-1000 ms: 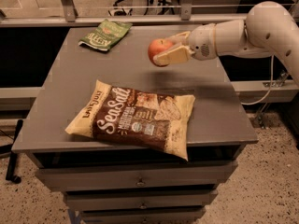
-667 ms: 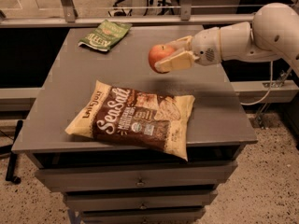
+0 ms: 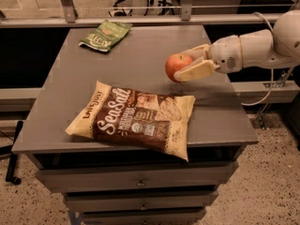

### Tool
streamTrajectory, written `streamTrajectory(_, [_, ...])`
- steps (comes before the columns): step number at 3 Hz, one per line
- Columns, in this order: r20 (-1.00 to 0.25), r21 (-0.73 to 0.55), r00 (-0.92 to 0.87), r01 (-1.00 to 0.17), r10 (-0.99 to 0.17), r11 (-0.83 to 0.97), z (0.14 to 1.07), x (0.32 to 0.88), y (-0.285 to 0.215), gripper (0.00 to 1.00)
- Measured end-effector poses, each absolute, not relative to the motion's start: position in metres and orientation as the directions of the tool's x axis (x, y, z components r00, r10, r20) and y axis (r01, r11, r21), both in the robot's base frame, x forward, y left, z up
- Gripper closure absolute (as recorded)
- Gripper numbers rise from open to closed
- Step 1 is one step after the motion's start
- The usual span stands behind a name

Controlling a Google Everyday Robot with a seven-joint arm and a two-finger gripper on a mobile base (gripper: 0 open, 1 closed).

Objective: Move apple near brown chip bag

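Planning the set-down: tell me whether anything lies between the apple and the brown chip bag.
Nothing visible does. The gripper holds the apple over the table, just beyond the brown chip bag; the green bag lies far off.

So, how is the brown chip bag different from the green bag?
The brown chip bag is larger, at the front edge; the green bag is smaller, at the far left. The gripper, holding the apple above the table, is nearer the brown chip bag than the green bag. Both lie flat.
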State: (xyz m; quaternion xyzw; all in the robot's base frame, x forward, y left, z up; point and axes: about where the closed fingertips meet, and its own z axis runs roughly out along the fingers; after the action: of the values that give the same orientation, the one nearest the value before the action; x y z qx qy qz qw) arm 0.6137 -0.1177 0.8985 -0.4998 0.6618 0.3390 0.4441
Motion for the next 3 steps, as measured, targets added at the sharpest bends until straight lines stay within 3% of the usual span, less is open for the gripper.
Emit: streamTrajectory(3, [-0.931,0.023,-0.086,-0.984,-0.356,0.177,0.890,0.583,-0.171,1.00])
